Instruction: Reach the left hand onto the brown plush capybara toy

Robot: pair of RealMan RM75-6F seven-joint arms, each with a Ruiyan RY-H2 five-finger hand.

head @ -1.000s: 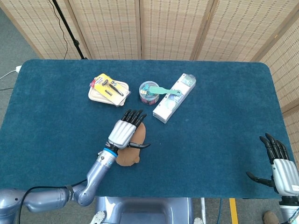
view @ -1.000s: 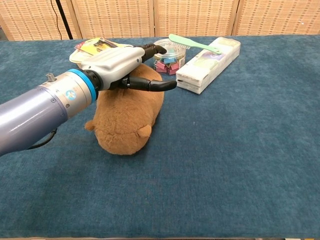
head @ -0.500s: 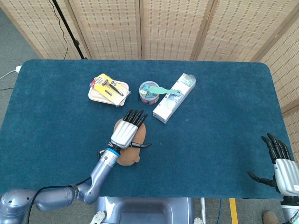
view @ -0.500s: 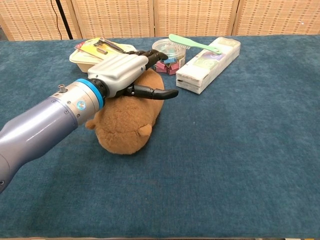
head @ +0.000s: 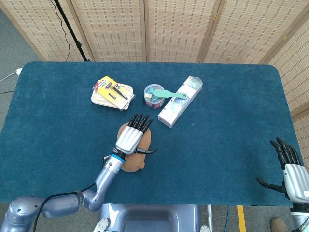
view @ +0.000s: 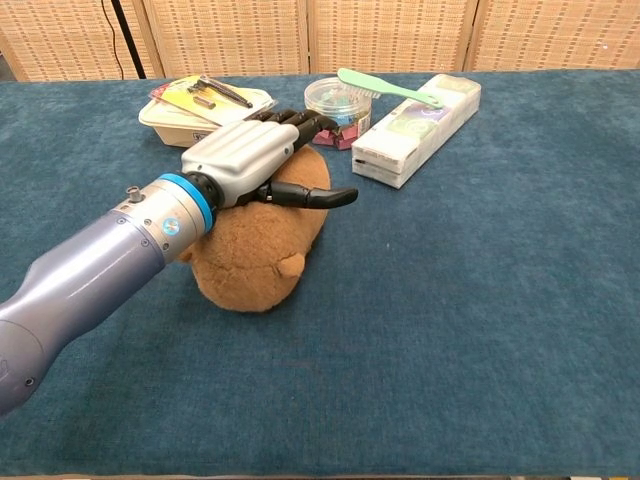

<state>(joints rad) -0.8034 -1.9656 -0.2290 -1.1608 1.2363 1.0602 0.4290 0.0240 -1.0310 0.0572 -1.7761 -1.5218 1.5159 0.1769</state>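
The brown plush capybara [head: 136, 157] [view: 255, 250] lies on the blue table near the front, left of centre. My left hand [head: 132, 136] [view: 258, 157] lies flat on top of it, fingers stretched out toward the back and thumb sticking out to the right. It holds nothing. My right hand [head: 291, 172] stays at the front right corner, off the table's edge, with fingers spread and nothing in it. It does not show in the chest view.
Behind the toy stand a white tray [head: 112, 94] [view: 200, 108] with a yellow card and tools, a clear round tub [head: 154, 95] [view: 338, 100] with a green brush across it, and a long white box [head: 180, 101] [view: 418, 128].
My left hand has come down and slid a little forward onto the capybara, pressing nearer its back. The right hand has barely shifted.
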